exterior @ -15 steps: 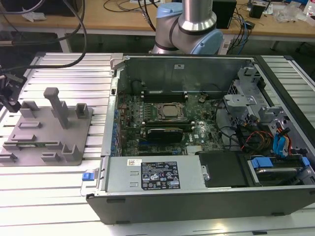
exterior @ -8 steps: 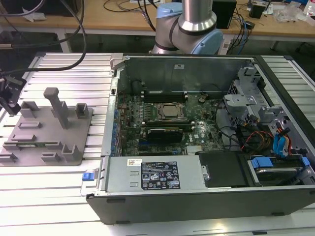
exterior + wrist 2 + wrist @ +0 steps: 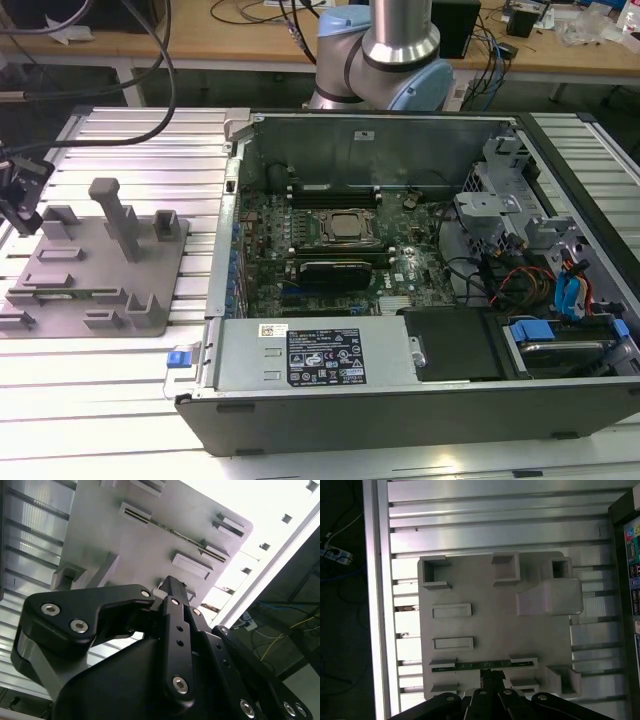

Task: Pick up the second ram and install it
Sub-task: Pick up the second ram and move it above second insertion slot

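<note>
The second ram (image 3: 470,665) is a thin green stick standing on edge between small blocks of the gray holder plate (image 3: 485,595). It appears in the second wrist view as a narrow strip (image 3: 172,531), and in the exterior view low on the plate's near side (image 3: 72,294). My gripper (image 3: 491,673) hangs above the plate, its tip over the middle of the stick and apart from it. The black tip (image 3: 172,583) looks shut with nothing in it. In the exterior view the gripper (image 3: 20,200) is at the far left edge.
An open computer case (image 3: 300,400) lies on the exterior view's right of the plate, with the motherboard, CPU socket (image 3: 345,228) and black slot strips (image 3: 330,190) inside. The plate carries upright posts (image 3: 115,215). Ribbed aluminium table (image 3: 495,510) lies all around. Cables hang behind.
</note>
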Tool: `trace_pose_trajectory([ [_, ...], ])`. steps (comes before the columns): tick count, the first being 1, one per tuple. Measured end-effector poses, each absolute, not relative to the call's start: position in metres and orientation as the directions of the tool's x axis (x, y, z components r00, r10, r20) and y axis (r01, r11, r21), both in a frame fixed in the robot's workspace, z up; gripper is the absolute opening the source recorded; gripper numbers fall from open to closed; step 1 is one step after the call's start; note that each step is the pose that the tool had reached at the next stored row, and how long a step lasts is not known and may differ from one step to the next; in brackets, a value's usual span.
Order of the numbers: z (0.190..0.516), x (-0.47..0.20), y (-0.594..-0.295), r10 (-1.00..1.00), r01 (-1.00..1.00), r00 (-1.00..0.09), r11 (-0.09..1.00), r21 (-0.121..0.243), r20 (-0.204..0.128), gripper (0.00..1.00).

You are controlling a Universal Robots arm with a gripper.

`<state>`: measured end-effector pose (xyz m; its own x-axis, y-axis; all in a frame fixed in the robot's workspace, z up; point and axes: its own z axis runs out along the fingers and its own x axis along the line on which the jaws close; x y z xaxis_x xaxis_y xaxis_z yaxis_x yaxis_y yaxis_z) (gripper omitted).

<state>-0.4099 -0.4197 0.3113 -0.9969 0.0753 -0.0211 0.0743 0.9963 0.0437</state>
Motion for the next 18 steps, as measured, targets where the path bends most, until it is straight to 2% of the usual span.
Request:
trace_pose_trajectory([
  [18, 0.3110, -0.4099, -0.4197, -0.197, -0.198, -0.980, 0.979, 0.044, -0.021, 0.08],
])
